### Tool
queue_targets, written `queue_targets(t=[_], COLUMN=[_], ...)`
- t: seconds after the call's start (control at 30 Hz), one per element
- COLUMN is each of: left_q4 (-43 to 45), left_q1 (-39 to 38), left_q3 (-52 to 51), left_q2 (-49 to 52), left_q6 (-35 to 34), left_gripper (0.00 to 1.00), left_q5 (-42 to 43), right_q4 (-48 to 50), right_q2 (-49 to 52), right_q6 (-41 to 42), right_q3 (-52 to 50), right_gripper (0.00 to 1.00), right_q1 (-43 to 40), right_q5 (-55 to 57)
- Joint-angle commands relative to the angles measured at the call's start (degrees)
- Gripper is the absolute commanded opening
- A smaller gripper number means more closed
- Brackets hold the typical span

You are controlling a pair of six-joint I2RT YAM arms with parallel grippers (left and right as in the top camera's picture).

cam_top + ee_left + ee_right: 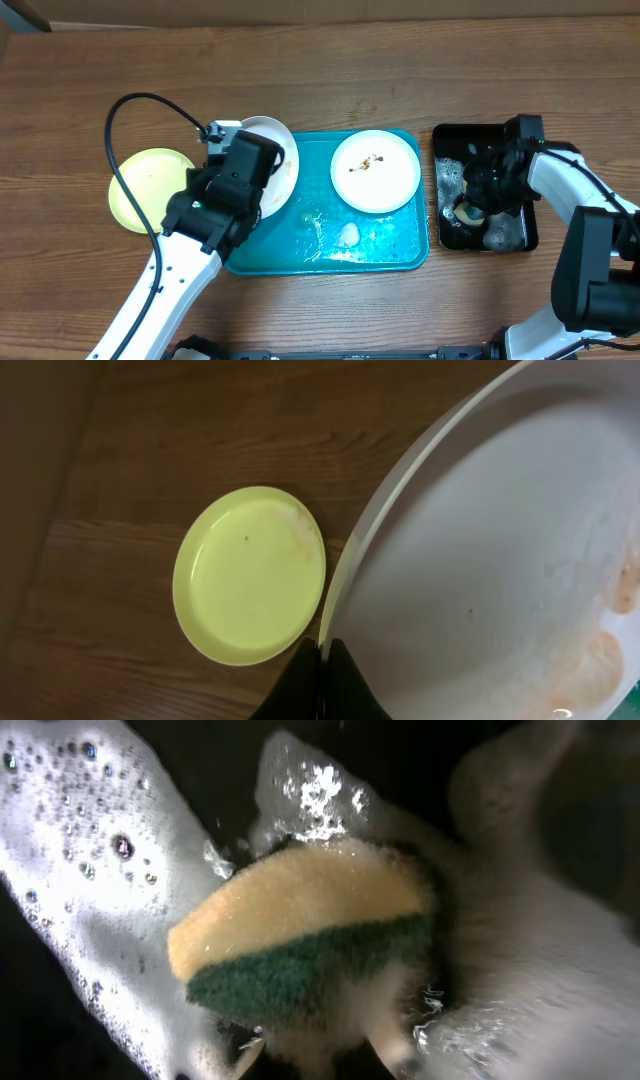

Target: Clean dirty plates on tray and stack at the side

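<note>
One plate (500,560) hangs rim-pinched in left gripper (322,670); slim hold may slip. Right gripper (480,193) clamps sponge (300,935); suds (70,850) could drip.

Open tabletop (330,70) behind tray (392,240)

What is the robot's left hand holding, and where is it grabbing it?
The left gripper holds a white plate, pinched at its rim on the side facing the yellow-green plate.
</note>
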Motion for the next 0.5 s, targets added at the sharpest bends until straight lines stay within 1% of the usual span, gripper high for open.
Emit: queue_targets(t=[0.0, 0.1, 0.17, 0.23, 0.27, 0.3, 0.33, 0.37, 0.4, 0.47], left_q4=[-0.24, -0.57, -0.66, -0.85, -1.01, -1.11, -1.25, -1.46, -1.66, -2.01], left_q1=[-2.38, -3.61, -3.96, -3.96, -3.93, -3.96, -3.96, -3.96, -3.96, -3.96], left_q3=[1.22, 1.22, 1.22, 1.2, 1.2, 1.2, 1.2, 1.2, 1.2, 1.2], left_q2=[-0.74, -0.74, -0.74, -0.74, -0.74, -0.74, -0.74, -0.74, -0.74, -0.74], left_q6=[-0.81, -0.81, -0.81, -0.81, -0.81, -0.81, -0.81, -0.81, -0.81, -0.83], left_gripper=[0.04, 0.04, 0.04, 0.04, 0.04, 0.04, 0.04, 0.04, 0.04, 0.04], left_q5=[-4.59, -4.74, -4.74, -4.74, -4.74, -4.74, -4.72, -4.72, -4.72, -4.68], right_q4=[3.37, 5.86, 7.21, 9.68, 11.08, 11.45, 10.93, 9.94, 9.4, 9.18], right_q2=[-0.7, -0.66, -0.66, -0.66, -0.66, -0.66, -0.66, -0.66, -0.66, -0.66], right_q6=[6.86, 14.88, 17.0, 14.75, 10.95, 8.2, 7.21, 7.93, 10.32, 12.81], right_q3=[-3.98, -6.51, -6.99, -6.86, -6.64, -6.38, -6.01, -5.6, -5.51, -5.53], right_gripper=[0.04, 0.04, 0.04, 0.04, 0.04, 0.04, 0.04, 0.04, 0.04, 0.04], right_q1=[0.09, 0.09, 0.09, 0.09, 0.09, 0.09, 0.09, 0.02, 0.04, 0.13], right_q5=[-1.46, -1.49, -3.78, -8.59, -12.15, -13.92, -13.31, -11.69, -10.54, -10.71])
